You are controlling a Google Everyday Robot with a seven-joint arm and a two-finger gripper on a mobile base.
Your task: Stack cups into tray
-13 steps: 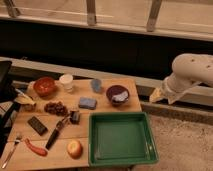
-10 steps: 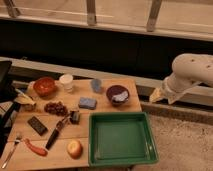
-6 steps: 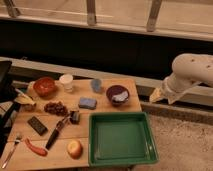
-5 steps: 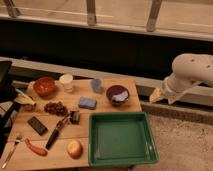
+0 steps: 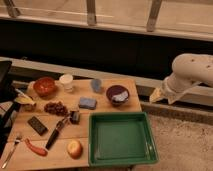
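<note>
A white cup stands upright near the back of the wooden table. A smaller light blue cup stands to its right, apart from it. The green tray lies at the table's front right corner with nothing in it. My white arm hangs off the table's right side, and the gripper at its end points down-left, beside the table's back right corner. It is well clear of both cups and the tray, and nothing shows in it.
A dark purple bowl sits just behind the tray, a red-orange bowl at the back left. A blue sponge, grapes, an apple, a black-handled tool and a fork lie on the left half.
</note>
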